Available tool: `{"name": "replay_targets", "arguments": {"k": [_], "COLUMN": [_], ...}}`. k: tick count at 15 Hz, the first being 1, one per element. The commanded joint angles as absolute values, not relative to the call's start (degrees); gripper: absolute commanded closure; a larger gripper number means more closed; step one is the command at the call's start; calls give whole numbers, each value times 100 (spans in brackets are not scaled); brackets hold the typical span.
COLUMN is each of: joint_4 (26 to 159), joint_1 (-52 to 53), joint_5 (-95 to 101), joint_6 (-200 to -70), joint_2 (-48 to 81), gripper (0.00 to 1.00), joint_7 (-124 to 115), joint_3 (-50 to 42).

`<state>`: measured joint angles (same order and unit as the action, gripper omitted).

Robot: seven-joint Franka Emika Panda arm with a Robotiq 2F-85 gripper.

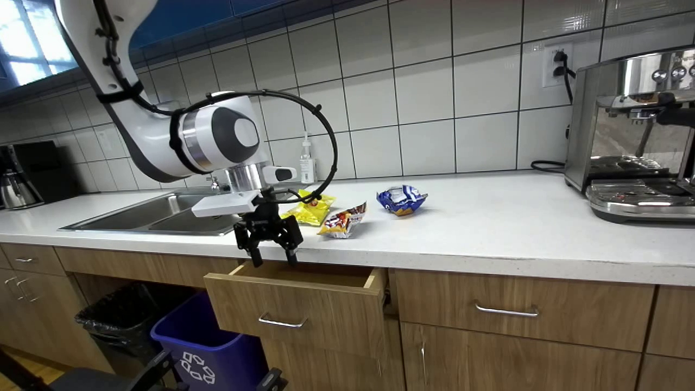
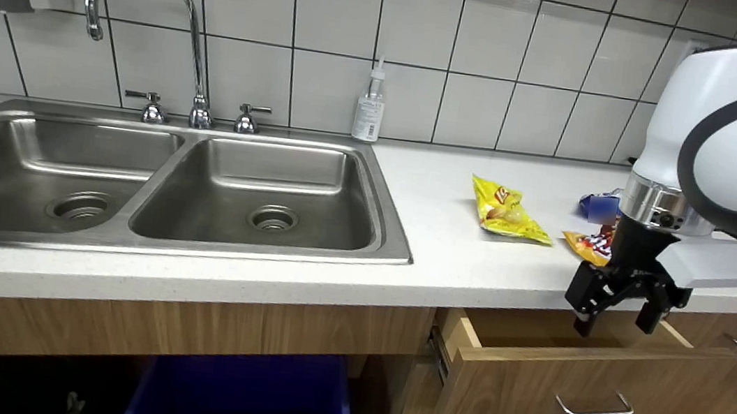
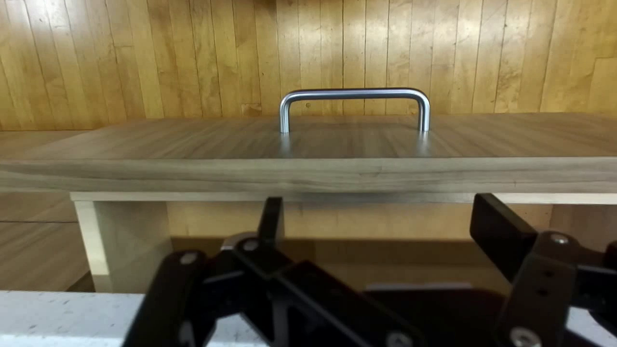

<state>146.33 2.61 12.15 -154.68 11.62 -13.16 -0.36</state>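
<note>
My gripper (image 1: pixel 273 258) is open, points down and has nothing between its fingers. It is over the opening of a pulled-out wooden drawer (image 1: pixel 296 315); the drawer also shows in an exterior view (image 2: pixel 513 401). In the wrist view the fingers (image 3: pixel 382 217) are spread behind the drawer's front panel (image 3: pixel 337 176), with its metal handle (image 3: pixel 354 93) beyond. The gripper hides part of the drawer's inside. On the counter behind are a yellow chip bag (image 2: pixel 505 213), an orange-red snack bag (image 1: pixel 343 221) and a blue snack bag (image 1: pixel 402 200).
The white counter edge (image 2: pixel 331 280) is close behind the gripper. A double sink (image 2: pixel 265 250), a tall faucet (image 2: pixel 199 67) and a soap bottle (image 2: pixel 369 112) stand to one side. An espresso machine (image 1: pixel 640 136) is on the counter. A blue recycling bin (image 1: pixel 217 358) stands below.
</note>
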Motion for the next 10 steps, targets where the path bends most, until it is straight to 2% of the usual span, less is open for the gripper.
{"name": "replay_targets", "arguments": {"k": [1,10], "joint_4": [14291,13708], "joint_1": [439,665], "joint_5": [1371,1290], "joint_6": [-15581,-15578], "joint_2": [1541,2223], "gripper": [0,0], "joint_7": [-1466,-1424], "joint_3": [-238,-492]}}
